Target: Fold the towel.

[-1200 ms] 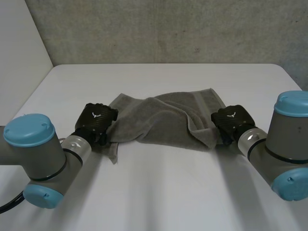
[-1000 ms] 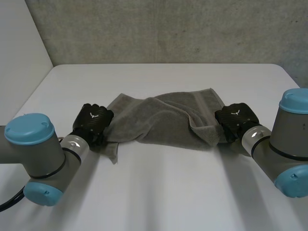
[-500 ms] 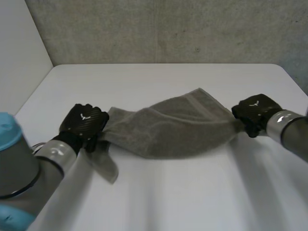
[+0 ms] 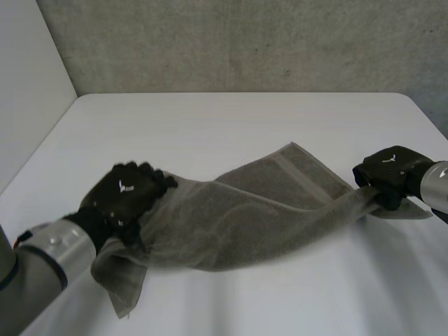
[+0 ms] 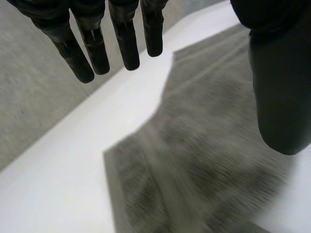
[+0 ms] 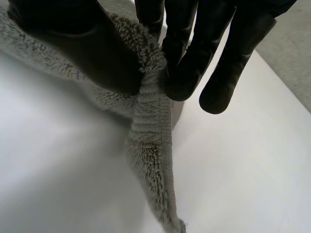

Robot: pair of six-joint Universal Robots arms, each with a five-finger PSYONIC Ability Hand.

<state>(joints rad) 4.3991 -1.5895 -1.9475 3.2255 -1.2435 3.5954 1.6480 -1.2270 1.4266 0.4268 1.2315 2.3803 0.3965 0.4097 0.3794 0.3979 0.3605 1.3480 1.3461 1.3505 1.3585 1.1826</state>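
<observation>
Pinching a hemmed end of the grey towel (image 4: 259, 210), the right hand (image 4: 388, 171) grips tight — the left hand (image 4: 126, 196), released, hangs over the opposite end.

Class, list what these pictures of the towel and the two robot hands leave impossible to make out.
1. Head view: the towel edge beneath the left robot hand, covered by that hand.
2. Head view: the fingertips of the right robot hand, hidden by its own back.
3. Left wrist view: the towel's weave, blurred; its outline, cut off by the picture's edge.
</observation>
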